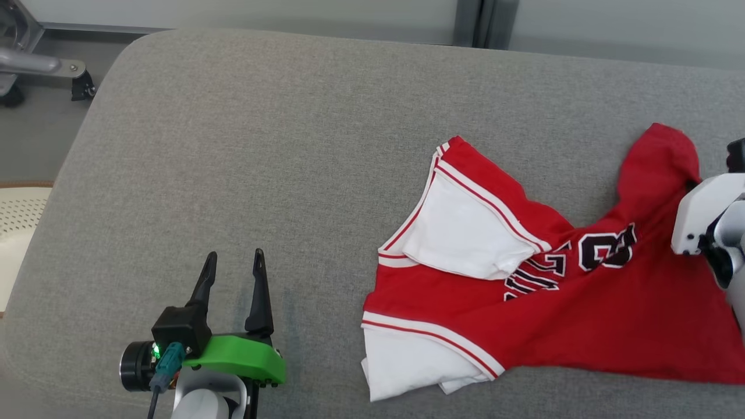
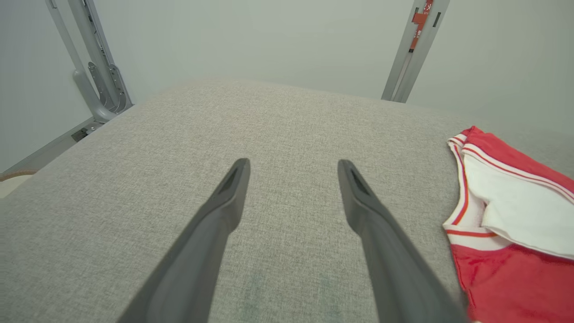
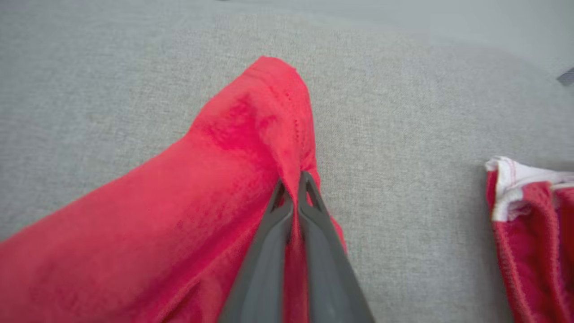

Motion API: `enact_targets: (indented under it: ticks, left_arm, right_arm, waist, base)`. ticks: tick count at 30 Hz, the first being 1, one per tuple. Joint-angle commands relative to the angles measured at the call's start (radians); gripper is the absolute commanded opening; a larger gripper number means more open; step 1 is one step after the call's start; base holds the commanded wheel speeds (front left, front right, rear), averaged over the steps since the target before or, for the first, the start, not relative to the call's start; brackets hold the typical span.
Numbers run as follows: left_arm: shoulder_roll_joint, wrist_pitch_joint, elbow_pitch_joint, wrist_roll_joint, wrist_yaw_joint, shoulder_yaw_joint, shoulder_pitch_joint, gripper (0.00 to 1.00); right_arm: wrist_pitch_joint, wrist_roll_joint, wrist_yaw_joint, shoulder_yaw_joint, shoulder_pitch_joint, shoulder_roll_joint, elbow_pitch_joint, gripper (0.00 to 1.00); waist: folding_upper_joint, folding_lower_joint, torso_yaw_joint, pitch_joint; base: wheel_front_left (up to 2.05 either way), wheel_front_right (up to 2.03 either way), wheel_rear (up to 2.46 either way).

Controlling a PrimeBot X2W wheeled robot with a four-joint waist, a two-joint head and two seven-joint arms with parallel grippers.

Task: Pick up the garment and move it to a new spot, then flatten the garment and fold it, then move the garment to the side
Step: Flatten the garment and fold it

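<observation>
**Entry 1. My right gripper (image 3: 295,181):** clenched on a pinched ridge of the red mesh sports jersey with white trim and black-and-white lettering (image 1: 582,314). The cloth rises between my two dark fingers, and a red peak stands just beyond the tips. From the head camera these fingers are hidden behind my pale wrist housing (image 1: 707,212), which is itself cropped by the frame edge.

**Entry 2. My left gripper (image 1: 234,256):** released, fingers spread wide with nothing between them, over the grey woven padded surface (image 1: 291,145). The tips do not touch it.

**Entry 3. Jersey:**
- It lies crumpled on the surface, well to the right of my left gripper and apart from it.
- A white flap covers part of the creased lettering, which I cannot read.
- The cloth nearest my right wrist runs out of frame.
- To the right of my right fingers lies another red-and-white edge (image 3: 529,224), also cropped. It belongs to a separate garment.

**Entry 4. Grey metal frame with black castor (image 1: 35,64):** beyond my left gripper and to its left, cropped.
</observation>
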Motion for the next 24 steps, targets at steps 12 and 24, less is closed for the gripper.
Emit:
enact_targets:
  ticks: [12, 24]
  left_arm:
    - [0.002, 0.000, -0.004, -0.013, 0.007, -0.008, -0.026, 1.00]
    - [0.002, 0.000, 0.003, -0.006, 0.005, -0.026, 0.005, 1.00]
  right_arm:
    - [-0.228, -0.172, -0.002, -0.187, -0.138, -0.016, 0.125, 0.00]
    - [-0.292, -0.287, -0.002, -0.292, -0.103, 0.069, 0.133, 1.00]
  waist:
    - [0.0000, 0.0000, 0.055, 0.011]
    - [0.0000, 0.0000, 0.005, -0.030]
  base:
    - [0.00, 0.00, 0.00]
    - [0.00, 0.00, 0.00]
